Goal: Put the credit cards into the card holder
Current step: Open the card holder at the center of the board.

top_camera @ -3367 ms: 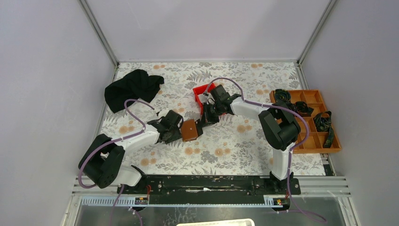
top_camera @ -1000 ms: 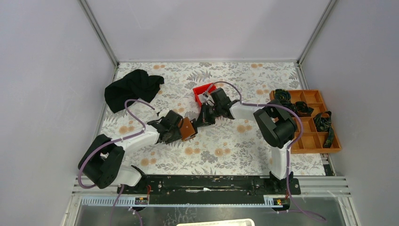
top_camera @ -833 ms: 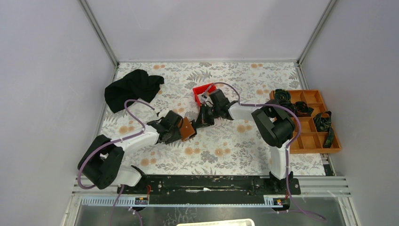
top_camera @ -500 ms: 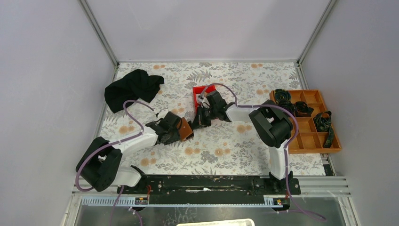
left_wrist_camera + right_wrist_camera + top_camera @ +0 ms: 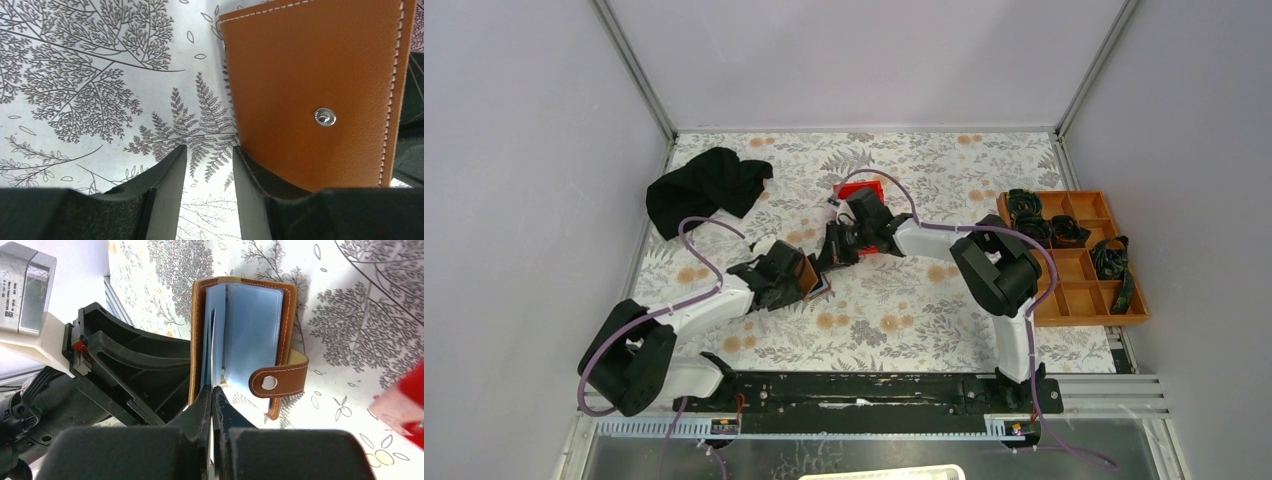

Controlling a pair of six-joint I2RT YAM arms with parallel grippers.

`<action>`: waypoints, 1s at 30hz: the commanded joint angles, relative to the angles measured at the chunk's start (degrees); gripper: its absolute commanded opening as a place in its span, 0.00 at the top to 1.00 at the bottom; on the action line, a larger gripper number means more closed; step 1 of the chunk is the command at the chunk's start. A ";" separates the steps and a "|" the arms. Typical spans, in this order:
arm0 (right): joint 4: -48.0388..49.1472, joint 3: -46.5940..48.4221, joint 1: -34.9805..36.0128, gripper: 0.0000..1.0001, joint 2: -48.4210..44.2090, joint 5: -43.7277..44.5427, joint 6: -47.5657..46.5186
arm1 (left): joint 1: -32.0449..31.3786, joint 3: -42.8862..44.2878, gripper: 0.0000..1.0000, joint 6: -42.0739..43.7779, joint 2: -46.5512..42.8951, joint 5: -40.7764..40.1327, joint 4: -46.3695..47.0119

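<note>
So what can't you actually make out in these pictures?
Right wrist view: whether the right jaws pinch a card; edge-on, too thin.
Top view: what the red bin holds; the right arm covers it.
Left wrist view: whether the left jaws grip the card holder; their own finger hides its edge.

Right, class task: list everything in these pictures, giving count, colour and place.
wallet: one, brown, open, blue sleeves, between the grippers.
card: one, light, edge-on, at the wallet's sleeves.
bin: one, red, behind right arm.
cloth: one, black, far left.
tray: one, orange, right edge.
black items: several, in tray.
table: one, floral.
left gripper: black, fingers apart, beside wallet.
right gripper: black, shut on card.
</note>
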 commanded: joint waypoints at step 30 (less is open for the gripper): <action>-38.06 32.86 15.27 1.00 11.98 36.17 -21.74 | 2.84 0.17 0.52 -1.72 -3.45 -2.77 -8.67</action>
